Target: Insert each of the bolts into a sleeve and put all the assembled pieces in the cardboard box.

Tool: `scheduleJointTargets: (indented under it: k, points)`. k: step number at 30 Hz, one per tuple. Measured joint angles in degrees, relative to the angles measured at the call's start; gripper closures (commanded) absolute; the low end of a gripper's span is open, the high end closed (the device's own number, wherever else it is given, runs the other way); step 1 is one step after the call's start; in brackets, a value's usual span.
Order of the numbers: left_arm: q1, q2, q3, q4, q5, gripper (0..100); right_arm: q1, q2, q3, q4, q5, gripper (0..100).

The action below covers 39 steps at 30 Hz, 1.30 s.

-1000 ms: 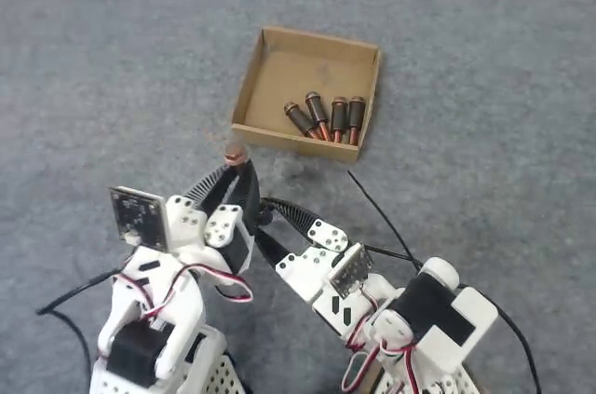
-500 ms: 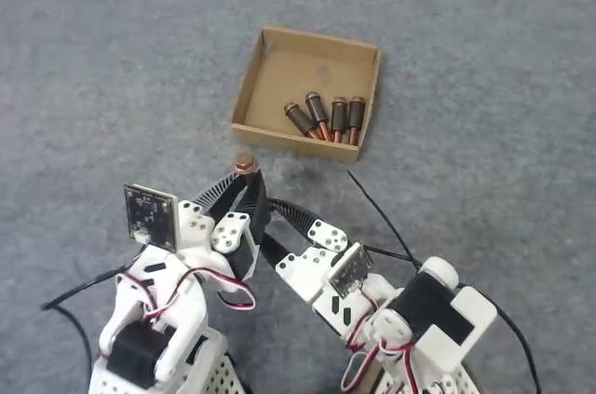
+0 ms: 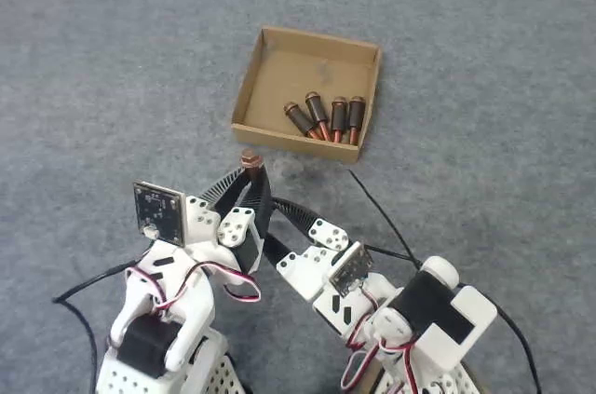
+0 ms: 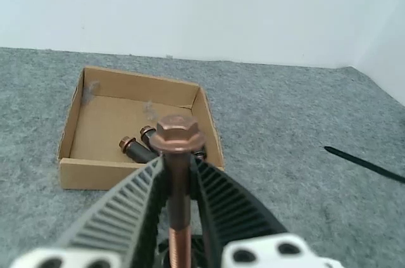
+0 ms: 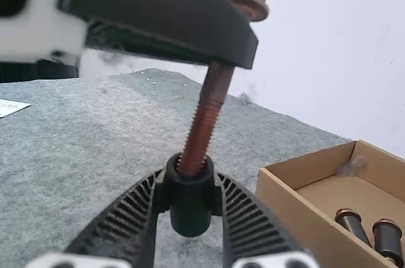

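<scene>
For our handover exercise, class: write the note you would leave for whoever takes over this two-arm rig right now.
Left claw: shut on the bolt, below its head.
Right claw: shut on the sleeve; bolt tip sits in its mouth, shank mostly out.
Done: four assembled pieces lie in the cardboard box.
To do: seat the bolt fully, box this piece.
</scene>
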Motion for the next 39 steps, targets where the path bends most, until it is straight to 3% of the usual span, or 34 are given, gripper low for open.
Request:
scheduleJointTargets:
  k: [20,27,39]
  points:
    - [0.53,0.0,1.93,-0.79,-8.26,99,1.76,0.0,0.0,2.99,0.0,99.2]
    - [0.53,0.18,9.41,-10.29,-8.62,99,4.04,0.0,-0.35,6.42,0.0,99.2]
    - [0.26,0.26,15.65,-16.62,-8.62,99,7.56,0.0,-3.69,9.49,-0.09,99.2]
